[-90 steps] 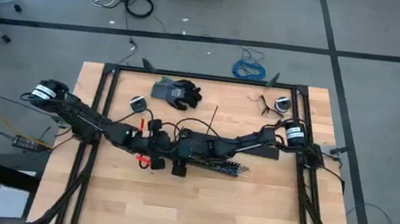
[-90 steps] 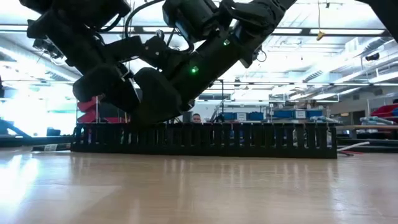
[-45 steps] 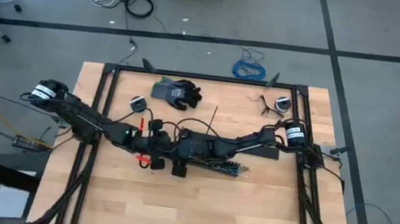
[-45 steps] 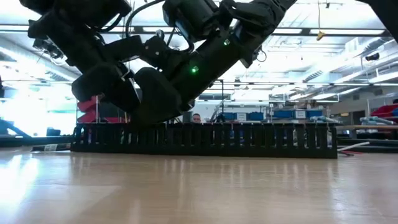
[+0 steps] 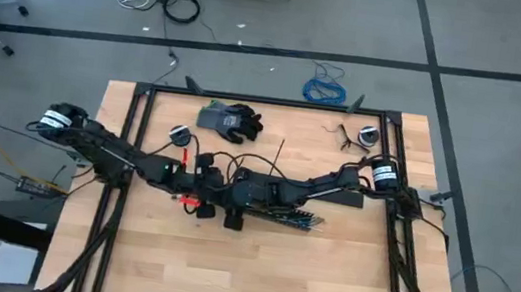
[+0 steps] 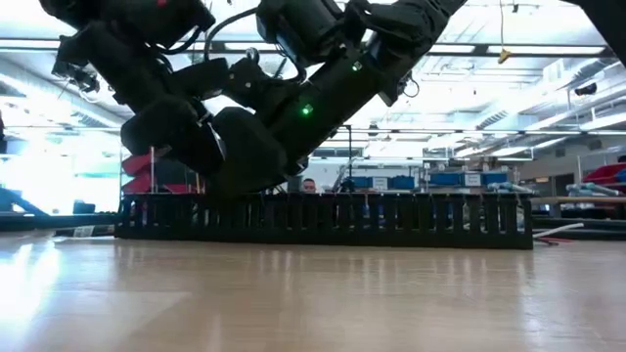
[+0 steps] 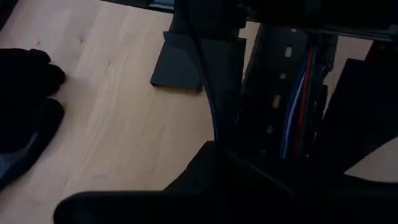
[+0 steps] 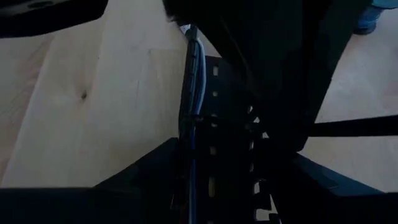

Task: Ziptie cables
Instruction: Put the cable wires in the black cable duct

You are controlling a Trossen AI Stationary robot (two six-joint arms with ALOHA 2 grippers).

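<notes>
A long black slotted duct (image 5: 282, 213) lies on the wooden table's middle; in the low view the duct (image 6: 323, 220) stands on the table as a low wall. The cables (image 7: 297, 93), thin blue, red and pale wires, run along inside it, and the right wrist view shows the cables (image 8: 195, 74) as a grey-blue bundle on the duct (image 8: 224, 124). My left gripper (image 5: 199, 198) and my right gripper (image 5: 233, 201) are close together over the duct's left end. Both wrist views are too dark to tell what either gripper touches.
A black glove (image 5: 231, 120) lies at the far middle; the glove (image 7: 25, 112) also shows in the left wrist view. Near the far edge are a small round thing (image 5: 178, 133) on the left and another (image 5: 368, 135) on the right. A thin black strip (image 5: 278, 153) lies beyond the arms.
My left gripper has shifted a little toward the table's far edge and toward the right gripper, rising slightly over the duct's left end. My right arm has kept still.
</notes>
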